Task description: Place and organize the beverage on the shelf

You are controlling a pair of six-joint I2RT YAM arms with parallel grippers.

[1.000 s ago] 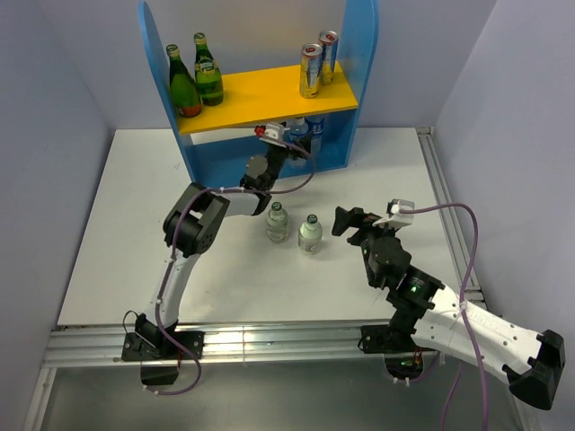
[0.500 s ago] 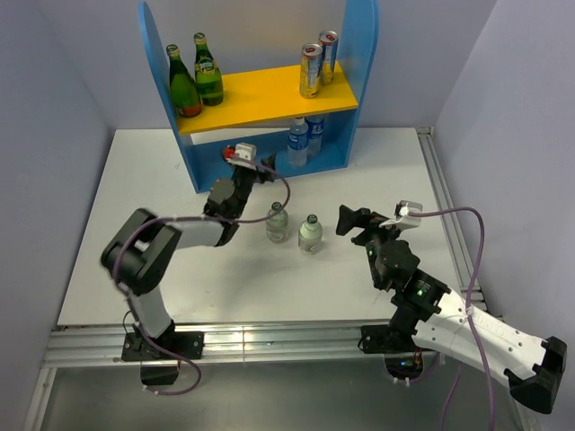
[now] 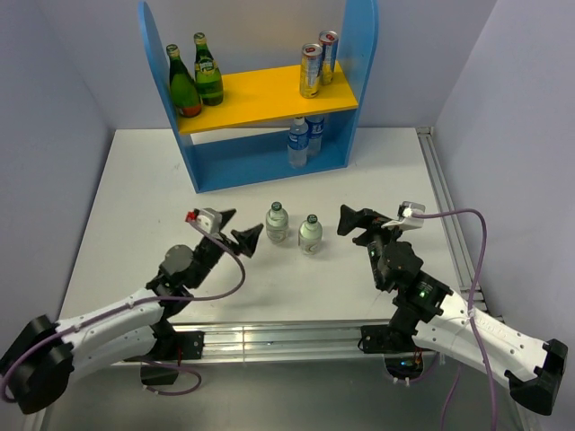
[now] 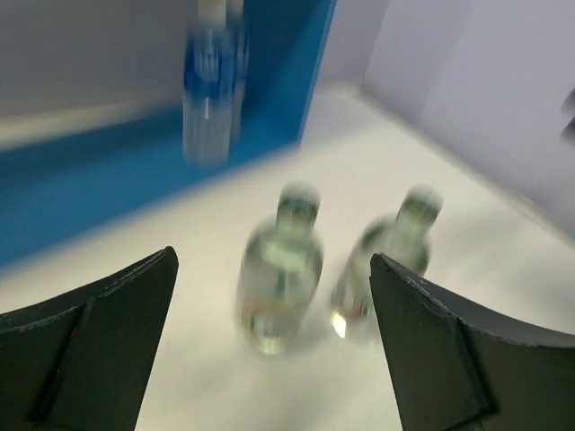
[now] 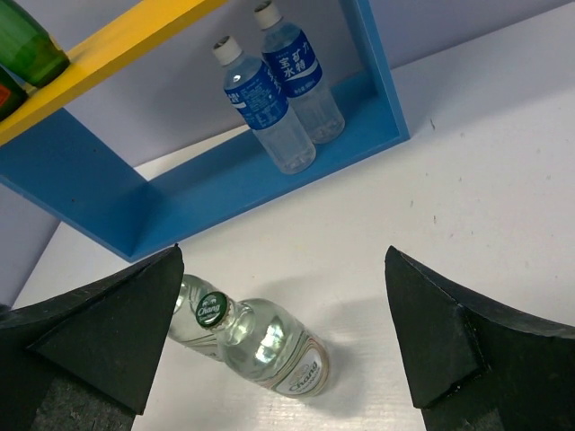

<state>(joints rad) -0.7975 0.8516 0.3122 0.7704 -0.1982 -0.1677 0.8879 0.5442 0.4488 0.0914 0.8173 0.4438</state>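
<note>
Blue panels are framing the shelf, which is standing at the far edge of the table, about midway along it. Two green bottles are standing at the left end of its yellow board, and two cans are standing at the right end. Under the board, two water bottles are standing upright at the right end of the lower level, one just behind the other.

Two clear bottles are standing upright side by side near the middle of the table, well apart from the shelf. The left gripper is hovering just left of them, its fingers spread wide and holding nothing; its wrist camera is showing both bottles between the fingers, though blurred. The right gripper is hanging to their right, a little apart, its fingers likewise spread wide and empty.
</note>
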